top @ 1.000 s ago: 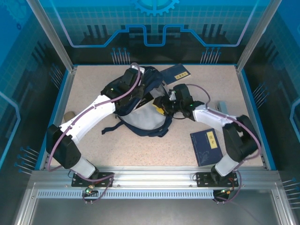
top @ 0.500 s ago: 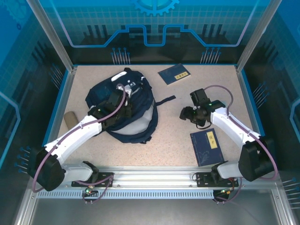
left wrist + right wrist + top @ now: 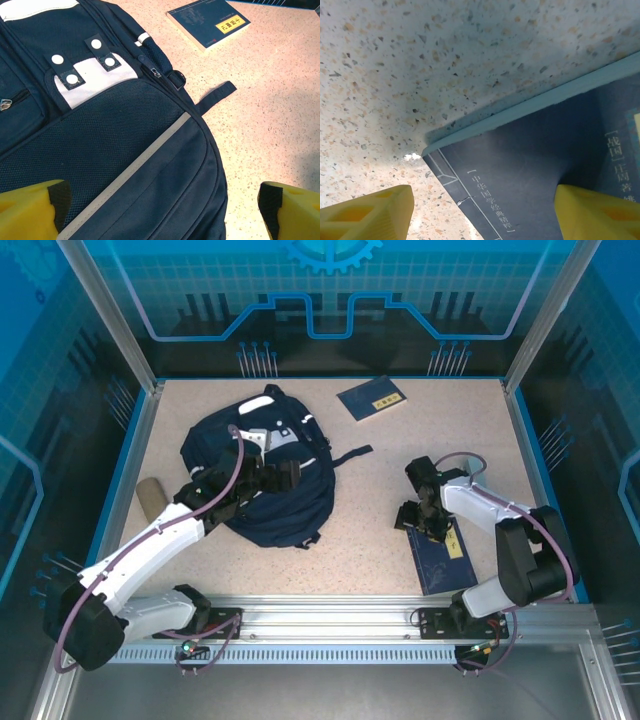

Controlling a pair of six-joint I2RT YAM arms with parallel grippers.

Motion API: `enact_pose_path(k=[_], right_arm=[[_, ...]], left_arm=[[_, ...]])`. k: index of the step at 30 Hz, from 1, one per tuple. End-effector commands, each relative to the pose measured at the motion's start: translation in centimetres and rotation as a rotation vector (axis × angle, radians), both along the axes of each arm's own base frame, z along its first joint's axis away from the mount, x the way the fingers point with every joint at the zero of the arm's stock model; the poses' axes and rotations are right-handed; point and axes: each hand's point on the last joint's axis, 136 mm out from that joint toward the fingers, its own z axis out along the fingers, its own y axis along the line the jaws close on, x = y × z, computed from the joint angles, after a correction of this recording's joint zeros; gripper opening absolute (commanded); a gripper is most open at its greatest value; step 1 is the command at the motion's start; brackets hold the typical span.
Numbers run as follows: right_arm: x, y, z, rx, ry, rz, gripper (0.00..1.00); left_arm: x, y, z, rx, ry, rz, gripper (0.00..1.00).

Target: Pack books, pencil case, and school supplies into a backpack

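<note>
The navy backpack (image 3: 290,510) lies flat on the left half of the table, its white-and-grey patch (image 3: 92,82) facing up. My left gripper (image 3: 285,476) hovers over its front, open, with the yellow fingers (image 3: 30,212) spread wide and nothing between them (image 3: 165,220). A navy book with a yellow label (image 3: 443,558) lies at the near right. My right gripper (image 3: 418,522) is open right above its far-left corner (image 3: 520,180), one fingertip (image 3: 370,215) over the table and the other over the cover. A second navy book (image 3: 371,398) lies at the back. The tan pencil case (image 3: 148,496) sits at the left edge.
A dark backpack strap (image 3: 215,95) trails right onto the speckled table (image 3: 380,470). Blue walls and metal posts (image 3: 135,455) border the table. Open table surface lies between the backpack and the right arm.
My left gripper opened and let go of the backpack, which dropped flat and shifted left. The right arm swung down over the near book's corner, jaws opening wider.
</note>
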Motion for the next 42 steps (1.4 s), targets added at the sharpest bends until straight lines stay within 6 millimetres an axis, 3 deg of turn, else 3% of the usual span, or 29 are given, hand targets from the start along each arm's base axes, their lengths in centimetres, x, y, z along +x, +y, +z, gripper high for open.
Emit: enact_pose_path(k=[1,9,16,18,24,29,33,35,38,42], right_arm=[[-0.3,0.6,-0.8,0.049,0.027,-0.041,0.75],[1.2,4.1,-1.8,0.229,-0.002,-0.088,0.71],[6.4,8.7,-1.5,0.378,-0.078,-0.08,0.7],[8.9,9.3,-1.0,0.368,-0.126,-0.067,0.7],[13.9,8.7,-2.2,0.292,-0.148,-0.066,0.7],[15.4,6.9,1.0,0.256,-0.214,-0.01,0.71],[14.7,4.2,4.6,0.208,-0.269,0.047,0.73],[13.5,2.5,5.3,0.159,-0.269,0.077,0.74],[11.6,0.3,5.0,0.122,-0.241,0.083,0.74],[9.9,-1.0,3.8,0.153,-0.208,0.041,0.72]], left_arm=[[0.4,0.0,-0.2,-0.034,-0.004,0.024,0.99],[0.6,0.2,-0.8,-0.034,0.01,0.05,0.99],[0.8,0.8,-0.5,-0.061,0.007,0.106,0.99],[0.9,0.8,-0.4,-0.106,0.024,0.134,0.99],[1.7,-0.7,-0.1,-0.221,0.07,0.139,0.99],[2.1,-3.4,-1.1,-0.27,0.168,0.06,0.99],[1.9,-6.1,-1.6,-0.268,0.222,-0.007,0.99],[1.8,-7.6,-2.0,-0.26,0.246,-0.035,0.99],[1.4,-10.3,-2.5,-0.276,0.291,-0.084,0.99],[0.5,-14.1,-3.6,-0.316,0.35,-0.15,0.96]])
